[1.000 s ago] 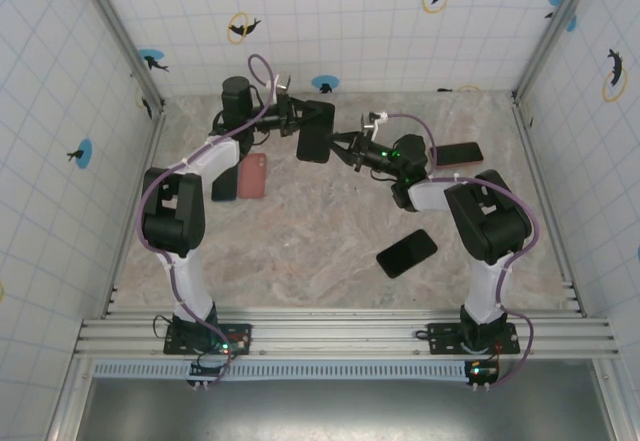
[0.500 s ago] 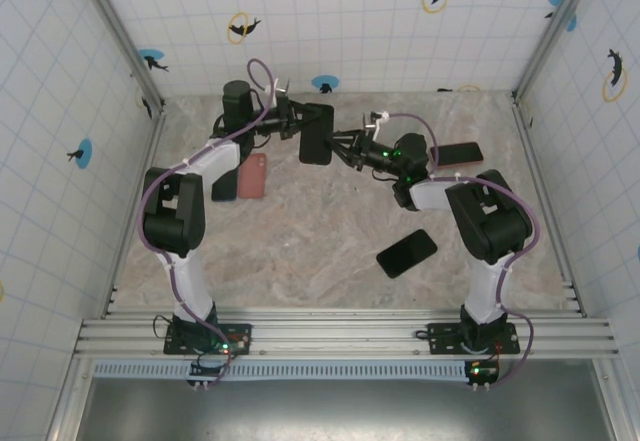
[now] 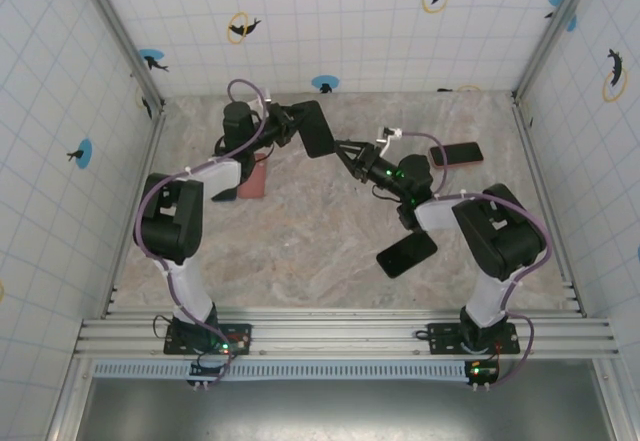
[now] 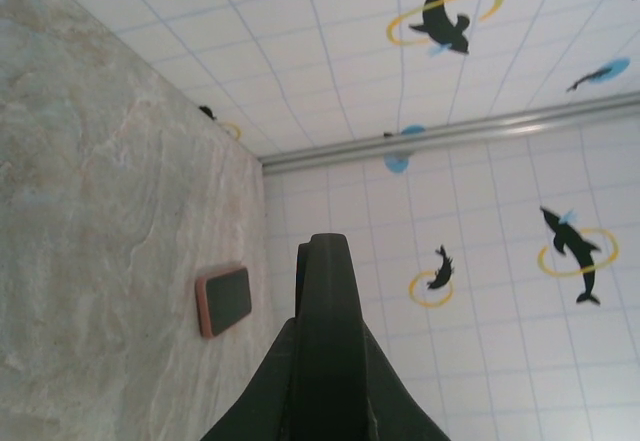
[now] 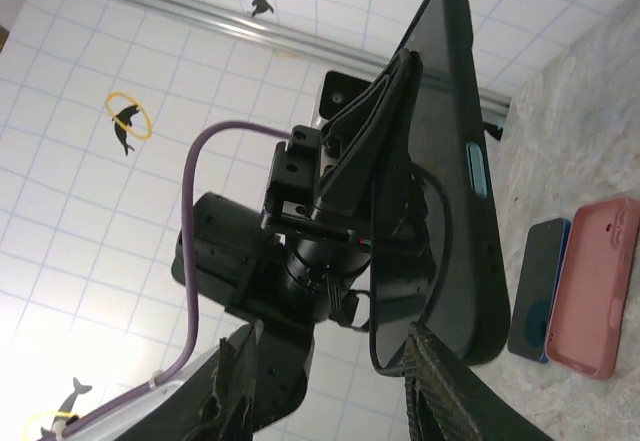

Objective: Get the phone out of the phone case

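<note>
A black phone in its black case (image 3: 316,128) is held up off the table, tilted, with my left gripper (image 3: 296,124) shut on it. From the left wrist the cased phone (image 4: 325,311) stands edge-on between that gripper's (image 4: 328,366) fingers. My right gripper (image 3: 349,151) is open just right of the phone. In the right wrist view the cased phone (image 5: 445,171) fills the middle with the left gripper (image 5: 350,176) clamped on it. The right gripper (image 5: 340,386) is spread open below, one finger (image 5: 445,386) close under the phone's lower corner.
A bare black phone (image 3: 407,253) lies on the table in front of the right arm. A phone with a pink rim (image 3: 457,154) (image 4: 224,301) lies at the back right. A pink case (image 3: 256,178) (image 5: 596,286) and a dark blue phone (image 5: 540,286) lie under the left arm.
The left gripper has turned the cased phone so it now tilts, and its arm has dropped lower over the table. The right arm has shifted slightly right, its open fingers still at the phone.
</note>
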